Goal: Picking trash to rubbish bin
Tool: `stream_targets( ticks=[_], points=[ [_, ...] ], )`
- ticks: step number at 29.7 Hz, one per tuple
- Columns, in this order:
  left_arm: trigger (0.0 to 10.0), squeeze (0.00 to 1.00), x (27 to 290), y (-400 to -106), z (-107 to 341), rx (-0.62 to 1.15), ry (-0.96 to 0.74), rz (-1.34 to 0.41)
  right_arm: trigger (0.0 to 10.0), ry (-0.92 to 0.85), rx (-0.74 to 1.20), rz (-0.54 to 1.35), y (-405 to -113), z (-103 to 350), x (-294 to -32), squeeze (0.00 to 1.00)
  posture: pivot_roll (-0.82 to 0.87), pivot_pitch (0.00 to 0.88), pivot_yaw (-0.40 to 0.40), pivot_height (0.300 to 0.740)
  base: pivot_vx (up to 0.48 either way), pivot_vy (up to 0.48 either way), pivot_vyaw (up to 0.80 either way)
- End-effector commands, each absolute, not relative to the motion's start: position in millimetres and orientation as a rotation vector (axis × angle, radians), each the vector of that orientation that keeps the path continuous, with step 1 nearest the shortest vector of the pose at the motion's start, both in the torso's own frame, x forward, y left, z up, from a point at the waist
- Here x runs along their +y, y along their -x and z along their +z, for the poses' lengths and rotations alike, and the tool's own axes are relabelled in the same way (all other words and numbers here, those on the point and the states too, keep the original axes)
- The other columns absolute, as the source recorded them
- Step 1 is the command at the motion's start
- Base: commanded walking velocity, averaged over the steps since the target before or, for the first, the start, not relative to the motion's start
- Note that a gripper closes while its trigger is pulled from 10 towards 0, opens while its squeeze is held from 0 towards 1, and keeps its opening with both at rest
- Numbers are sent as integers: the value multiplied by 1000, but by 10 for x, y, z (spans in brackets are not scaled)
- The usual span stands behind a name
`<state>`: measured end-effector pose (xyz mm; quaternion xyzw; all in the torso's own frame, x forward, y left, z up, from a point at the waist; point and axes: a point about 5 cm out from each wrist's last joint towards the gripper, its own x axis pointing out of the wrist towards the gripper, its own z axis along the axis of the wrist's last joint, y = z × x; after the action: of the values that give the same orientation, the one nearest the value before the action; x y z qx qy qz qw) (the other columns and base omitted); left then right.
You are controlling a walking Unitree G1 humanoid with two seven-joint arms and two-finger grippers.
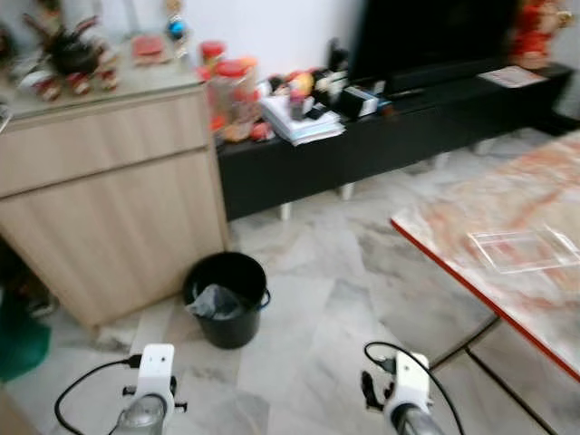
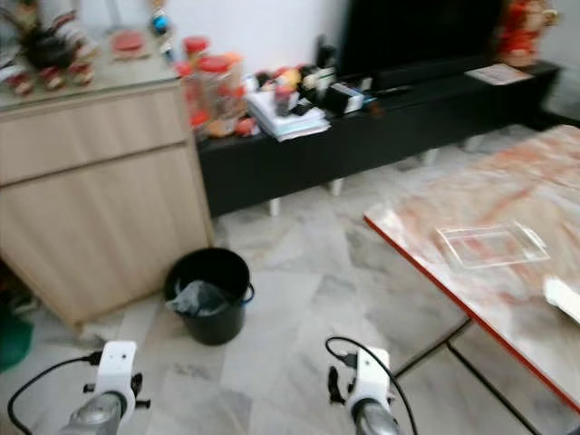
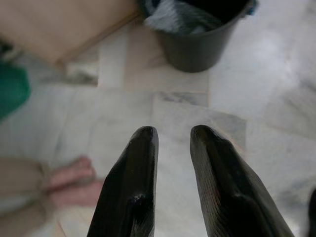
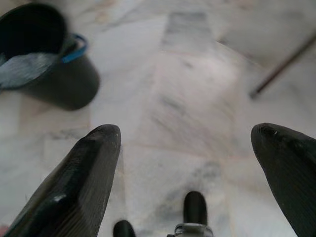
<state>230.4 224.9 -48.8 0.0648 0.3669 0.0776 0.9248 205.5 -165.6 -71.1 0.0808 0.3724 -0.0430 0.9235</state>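
Note:
A black rubbish bin (image 1: pixel 227 299) stands on the marble floor beside a wooden cabinet, with a crumpled grey bag (image 1: pixel 214 302) inside it. A clear plastic tray (image 1: pixel 521 246) lies on the marble-topped table (image 1: pixel 471 213) at the right. My left gripper (image 3: pixel 173 133) hangs high over the floor a short way in front of the bin (image 3: pixel 202 44), its fingers a little apart and empty. My right gripper (image 4: pixel 190 131) is wide open over bare floor, with the bin (image 4: pixel 44 64) off to its far side. Both wrists sit at the bottom of the eye views.
The wooden cabinet (image 1: pixel 109 199) is close on the left, and a low black TV bench (image 1: pixel 362 136) with clutter runs along the back wall. The table's red edge (image 1: pixel 453 281) and legs close off the right. A person's bare foot (image 3: pixel 69 180) is below my left gripper. A green object (image 1: pixel 18 340) lies at the far left.

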Motion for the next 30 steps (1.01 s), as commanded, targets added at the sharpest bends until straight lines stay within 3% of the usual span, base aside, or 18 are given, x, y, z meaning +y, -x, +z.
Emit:
stream_targets(
  ticks=[1, 30],
  points=[
    [10000, 0, 2168, -2344, -482, 747, -130, 140, 10000, -155, 776, -113, -2029, -722, -1732, 0, -11, 0, 15, 740, 0, 0, -800],
    [10000, 0, 2150, -2339, -487, 744, -136, 127, 10000, -156, 781, -126, -2004, -735, -1727, 0, -9, 12, 19, 740, 0, 0, -800]
  ],
)
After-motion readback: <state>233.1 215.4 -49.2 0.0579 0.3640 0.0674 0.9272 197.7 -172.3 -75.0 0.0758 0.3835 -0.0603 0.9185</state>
